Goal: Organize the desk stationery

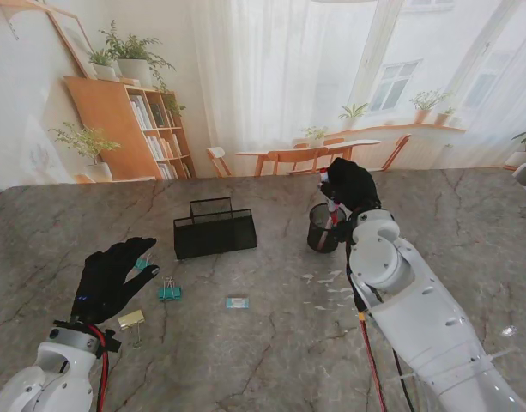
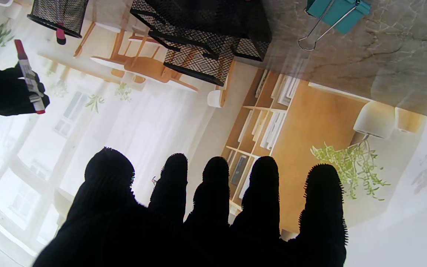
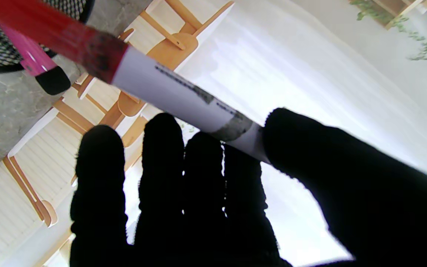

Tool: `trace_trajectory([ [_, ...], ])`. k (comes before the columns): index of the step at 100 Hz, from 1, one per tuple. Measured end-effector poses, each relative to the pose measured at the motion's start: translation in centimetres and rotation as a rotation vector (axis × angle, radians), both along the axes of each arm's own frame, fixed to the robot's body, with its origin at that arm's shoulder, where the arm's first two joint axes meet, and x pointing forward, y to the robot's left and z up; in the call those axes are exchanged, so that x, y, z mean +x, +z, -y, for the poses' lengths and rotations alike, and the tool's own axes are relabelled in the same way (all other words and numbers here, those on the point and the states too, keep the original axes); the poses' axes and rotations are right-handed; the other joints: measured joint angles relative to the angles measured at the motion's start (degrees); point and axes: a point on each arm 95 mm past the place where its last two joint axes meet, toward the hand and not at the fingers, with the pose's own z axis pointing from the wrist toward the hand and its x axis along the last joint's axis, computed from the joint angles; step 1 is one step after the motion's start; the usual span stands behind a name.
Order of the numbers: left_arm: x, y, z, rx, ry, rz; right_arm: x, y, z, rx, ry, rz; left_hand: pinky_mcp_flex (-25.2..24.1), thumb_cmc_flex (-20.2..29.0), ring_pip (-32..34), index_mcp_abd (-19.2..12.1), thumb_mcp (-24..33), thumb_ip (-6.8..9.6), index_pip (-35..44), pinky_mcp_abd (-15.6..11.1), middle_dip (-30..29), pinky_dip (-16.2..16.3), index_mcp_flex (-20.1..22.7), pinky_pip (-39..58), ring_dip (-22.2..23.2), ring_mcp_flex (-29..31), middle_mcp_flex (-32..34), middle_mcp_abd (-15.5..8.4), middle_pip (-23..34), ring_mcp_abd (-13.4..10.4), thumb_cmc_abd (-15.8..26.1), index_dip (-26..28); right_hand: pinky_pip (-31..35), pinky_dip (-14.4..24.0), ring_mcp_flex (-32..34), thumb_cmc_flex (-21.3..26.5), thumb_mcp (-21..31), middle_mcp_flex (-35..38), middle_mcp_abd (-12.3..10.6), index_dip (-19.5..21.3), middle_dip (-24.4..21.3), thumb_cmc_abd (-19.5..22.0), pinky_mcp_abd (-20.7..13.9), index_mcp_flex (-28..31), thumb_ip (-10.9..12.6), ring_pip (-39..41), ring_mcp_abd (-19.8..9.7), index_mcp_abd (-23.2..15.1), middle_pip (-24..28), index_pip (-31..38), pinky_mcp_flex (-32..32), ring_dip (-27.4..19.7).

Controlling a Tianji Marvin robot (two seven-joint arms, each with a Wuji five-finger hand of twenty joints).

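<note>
Your right hand (image 1: 350,184) pinches the red marker (image 3: 169,89) over the mesh cup (image 1: 325,228), lined up to drop in. Left hand (image 1: 108,279) hovers released, fingers spread, near the teal clips (image 1: 169,292).

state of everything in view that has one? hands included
left hand: open, fingers spread, holding nothing
right hand: shut on marker
marker: capped, held over the cup
pen cup: upright, one pink pen inside
mesh tray: upright; contents cannot tell
teal binder clip: lying on table, not held
gold binder clip: lying on table, not held
</note>
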Motion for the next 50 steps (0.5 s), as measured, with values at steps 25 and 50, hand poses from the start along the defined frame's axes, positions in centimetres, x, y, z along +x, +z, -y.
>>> trace_trajectory([
  [25, 0.0, 0.0, 0.0, 0.002, 0.002, -0.003, 3.7, -0.3, 0.2, -0.019, -0.027, -0.039, 0.0, 0.0, 0.0, 0.0, 0.0, 0.00, 0.0, 0.0, 0.0, 0.0, 0.0, 0.0, 0.0, 0.0, 0.0, 0.0, 0.0, 0.0, 0.0, 0.0, -1.2, 0.5, -0.2, 0.1, 0.0, 0.0, 0.0, 0.3, 0.0, 0.0, 0.0, 0.0, 0.0, -0.6, 0.0, 0.0, 0.0, 0.0, -0.4, 0.7],
  [50, 0.0, 0.0, 0.0, 0.003, 0.004, -0.004, 4.9, -1.3, -0.4, -0.023, -0.018, -0.071, 0.0, 0.0, 0.0, 0.0, 0.0, 0.00, 0.0, 0.0, 0.0, 0.0, 0.0, 0.0, 0.1, 0.0, 0.0, 0.0, 0.0, 0.0, 0.0, 0.0, -2.8, 0.5, -0.8, 0.9, 0.6, -0.1, 0.0, 0.3, 0.0, -2.0, -1.1, 0.7, 0.0, -2.2, 0.0, 0.0, -0.8, -0.7, -0.7, 1.7],
])
